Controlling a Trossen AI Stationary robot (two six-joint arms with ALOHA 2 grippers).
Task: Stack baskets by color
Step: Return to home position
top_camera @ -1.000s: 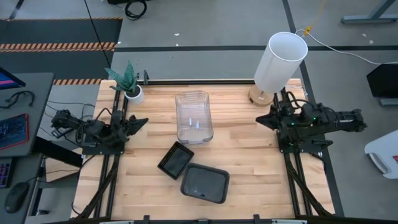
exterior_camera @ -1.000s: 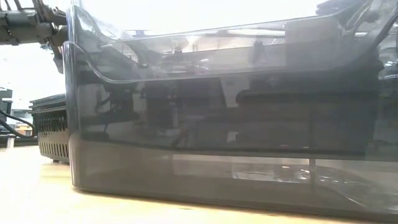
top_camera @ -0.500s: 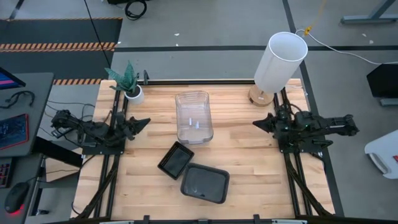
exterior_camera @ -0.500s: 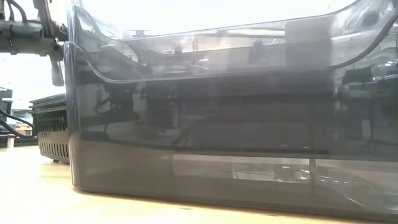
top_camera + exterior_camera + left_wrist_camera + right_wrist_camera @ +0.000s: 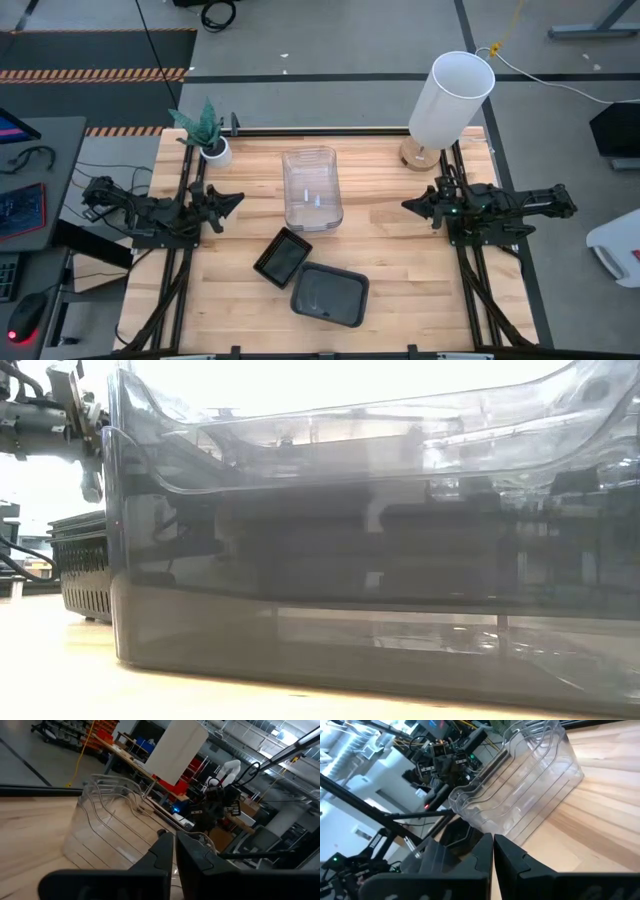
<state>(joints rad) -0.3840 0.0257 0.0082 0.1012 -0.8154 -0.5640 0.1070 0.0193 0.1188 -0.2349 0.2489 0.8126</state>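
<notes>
A nested stack of clear baskets [image 5: 312, 188] [image 5: 107, 827] [image 5: 520, 795] stands on its base at the table's middle. Nearer the front edge are the small black slatted baskets [image 5: 283, 256] [image 5: 82, 575]. Right beside them are the larger dark grey baskets [image 5: 329, 294], whose wall fills the low view [image 5: 350, 580]. My left gripper [image 5: 238, 197] [image 5: 174, 845] hovers shut at the table's left, pointing level toward the clear stack. My right gripper [image 5: 406, 205] [image 5: 493, 847] hovers shut at the right and points at the same stack. Neither touches anything.
A tall white cylinder [image 5: 450, 100] stands at the far right corner and a small white plant pot [image 5: 213, 150] at the far left. Dark rails run along both sides of the wooden table [image 5: 400, 260]. Bare wood lies between each gripper and the baskets.
My right arm has sunk and folded lower, and its gripper has moved a little toward the table's middle. My left gripper has tipped down and rolled slightly in place. The baskets have not moved.
</notes>
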